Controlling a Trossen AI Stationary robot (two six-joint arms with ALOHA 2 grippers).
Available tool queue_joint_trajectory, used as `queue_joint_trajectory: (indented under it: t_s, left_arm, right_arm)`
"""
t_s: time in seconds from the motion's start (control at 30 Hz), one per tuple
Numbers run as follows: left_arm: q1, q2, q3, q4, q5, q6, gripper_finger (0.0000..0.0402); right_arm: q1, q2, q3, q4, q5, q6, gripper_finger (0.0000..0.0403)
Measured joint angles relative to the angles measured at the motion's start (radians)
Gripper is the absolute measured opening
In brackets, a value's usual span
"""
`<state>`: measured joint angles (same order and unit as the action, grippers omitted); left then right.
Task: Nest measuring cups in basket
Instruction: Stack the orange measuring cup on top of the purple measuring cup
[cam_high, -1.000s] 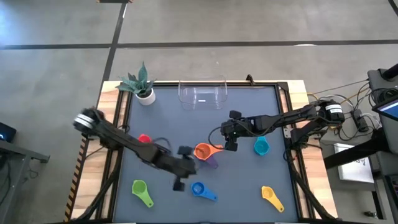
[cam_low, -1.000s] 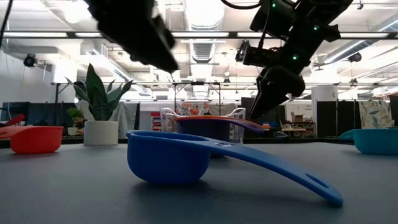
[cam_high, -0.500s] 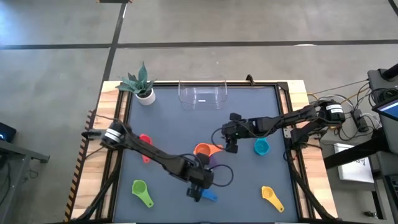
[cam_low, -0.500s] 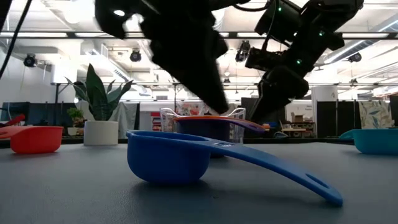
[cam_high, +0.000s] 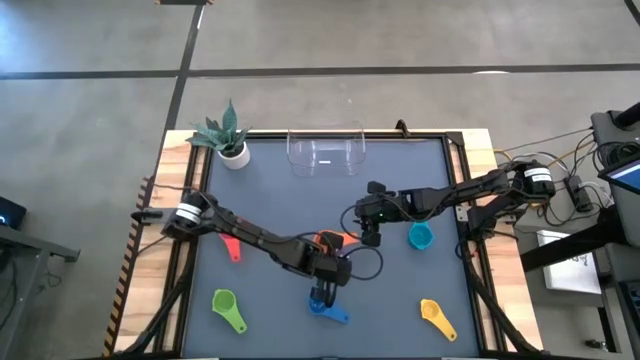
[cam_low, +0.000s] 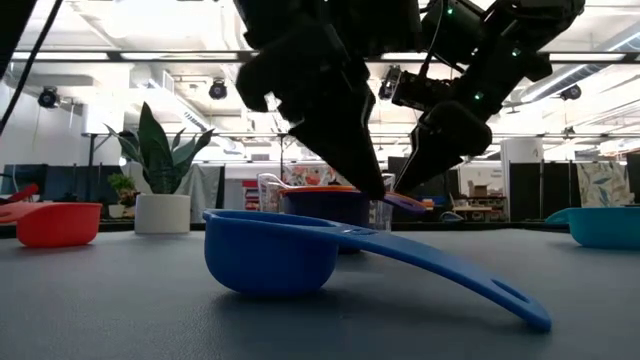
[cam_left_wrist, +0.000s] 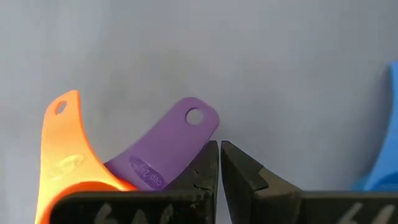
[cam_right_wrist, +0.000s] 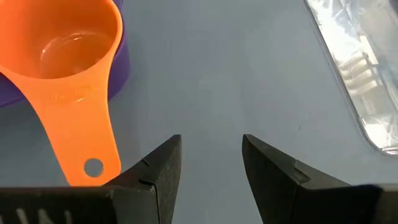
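An orange measuring cup (cam_high: 326, 240) sits nested in a purple one (cam_low: 330, 207) at mid-table. Their handles fan out side by side, the orange handle (cam_left_wrist: 61, 149) next to the purple handle (cam_left_wrist: 168, 146). My left gripper (cam_left_wrist: 219, 147) is shut and slants down beside the purple handle's free end. It shows in the low view as my left gripper (cam_low: 380, 190), just behind the blue cup (cam_low: 270, 250). My right gripper (cam_right_wrist: 211, 149) hangs open above the table beside the orange handle's end (cam_right_wrist: 93, 167). The clear basket (cam_high: 325, 150) stands at the far edge. My left gripper's shut fingertips (cam_left_wrist: 210, 149) stand right at the edge of the purple handle near its holed end (cam_left_wrist: 196, 118), slanting down from the table's left. Whether they touch it I cannot tell.
Red cup (cam_high: 232, 240) at the left, green cup (cam_high: 228, 308) near left, yellow cup (cam_high: 437, 318) near right, teal cup (cam_high: 420, 236) right of my right gripper. A potted plant (cam_high: 226, 138) stands at the far left corner.
My left gripper has swung toward the table's right and come down, passing over the blue cup to the nested orange and purple cups, rolling a little on the way. The cups have not moved.
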<state>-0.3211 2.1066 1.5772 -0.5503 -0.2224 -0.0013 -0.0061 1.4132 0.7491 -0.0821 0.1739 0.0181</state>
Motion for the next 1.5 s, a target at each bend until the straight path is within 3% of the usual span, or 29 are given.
queue_joint_trajectory:
  t_s: [0.4, 0.77, 1.27, 1.5]
  left_arm:
    - [0.004, 0.025, -0.001, 0.019, 0.023, -0.003, 0.0001]
    - [0.017, 0.025, -0.003, 0.026, 0.023, 0.000, 0.0001]
    - [0.069, 0.025, -0.003, 0.027, 0.019, 0.000, 0.0001]
    - [0.079, 0.025, -0.003, 0.036, -0.074, -0.002, 0.0001]
  right_arm:
    - [0.006, 0.027, -0.021, 0.050, -0.001, -0.006, 0.0160]
    - [0.011, 0.081, -0.023, 0.117, -0.071, -0.015, 0.0160]
    - [0.095, 0.074, -0.019, 0.116, -0.073, 0.037, 0.0160]
    - [0.111, 0.074, -0.019, 0.117, -0.070, 0.069, 0.0160]
